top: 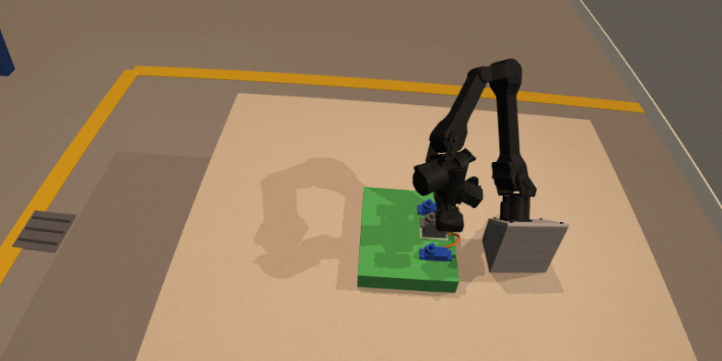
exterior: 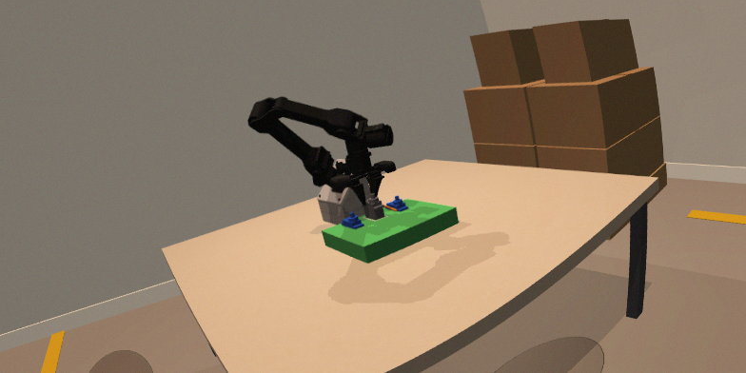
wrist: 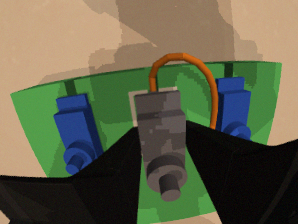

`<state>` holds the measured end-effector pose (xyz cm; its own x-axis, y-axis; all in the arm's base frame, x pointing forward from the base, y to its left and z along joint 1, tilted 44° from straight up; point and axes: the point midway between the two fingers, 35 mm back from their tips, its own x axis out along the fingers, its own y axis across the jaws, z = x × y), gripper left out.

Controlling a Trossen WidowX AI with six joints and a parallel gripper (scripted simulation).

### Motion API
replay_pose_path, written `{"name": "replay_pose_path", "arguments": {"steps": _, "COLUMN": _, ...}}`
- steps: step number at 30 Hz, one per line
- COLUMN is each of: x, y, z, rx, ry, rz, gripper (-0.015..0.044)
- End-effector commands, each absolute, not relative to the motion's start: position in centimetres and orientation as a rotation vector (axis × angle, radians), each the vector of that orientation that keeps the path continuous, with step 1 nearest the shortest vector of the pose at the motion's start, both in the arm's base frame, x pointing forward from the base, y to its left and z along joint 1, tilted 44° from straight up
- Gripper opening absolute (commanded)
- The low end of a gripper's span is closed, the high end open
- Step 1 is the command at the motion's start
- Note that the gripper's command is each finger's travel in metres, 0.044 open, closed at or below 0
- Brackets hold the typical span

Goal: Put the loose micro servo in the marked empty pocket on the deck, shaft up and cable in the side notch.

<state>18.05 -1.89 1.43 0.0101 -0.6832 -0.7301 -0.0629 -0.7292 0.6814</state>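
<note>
My gripper [top: 444, 218] [exterior: 371, 191] [wrist: 160, 129] is shut on the grey micro servo [top: 430, 223] [exterior: 374, 208] [wrist: 161, 125]. It holds the servo upright over the white-outlined pocket [wrist: 132, 100] on the green deck [top: 389, 257] [exterior: 412, 229] [wrist: 40, 123]. The output shaft [wrist: 170, 187] points up towards the wrist camera. The orange cable [top: 455, 241] [exterior: 390, 208] [wrist: 182, 62] loops out from the servo's far end towards the deck's edge. The servo's body hides most of the pocket, and I cannot tell how deep it sits.
Two blue servos sit mounted on the deck on either side of the pocket, one [top: 426, 206] [exterior: 398, 204] [wrist: 233, 103] and the other [top: 434, 253] [exterior: 352, 221] [wrist: 76, 129]. The arm's grey base [top: 523, 247] [exterior: 331, 203] stands beside the deck. Stacked cardboard boxes [exterior: 563, 98] stand behind the table.
</note>
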Motion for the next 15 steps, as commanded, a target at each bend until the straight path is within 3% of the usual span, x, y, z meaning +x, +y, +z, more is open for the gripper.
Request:
{"name": "replay_pose_path", "arguments": {"steps": 1, "x": 18.09, "y": -2.15, "z": 1.14, "rx": 1.830, "ry": -0.760, "rz": -1.763, "gripper": 0.0000}}
{"name": "replay_pose_path", "arguments": {"steps": 15, "x": 18.10, "y": -2.93, "z": 0.33, "rx": 1.830, "ry": -0.761, "rz": -1.762, "gripper": 0.0000}}
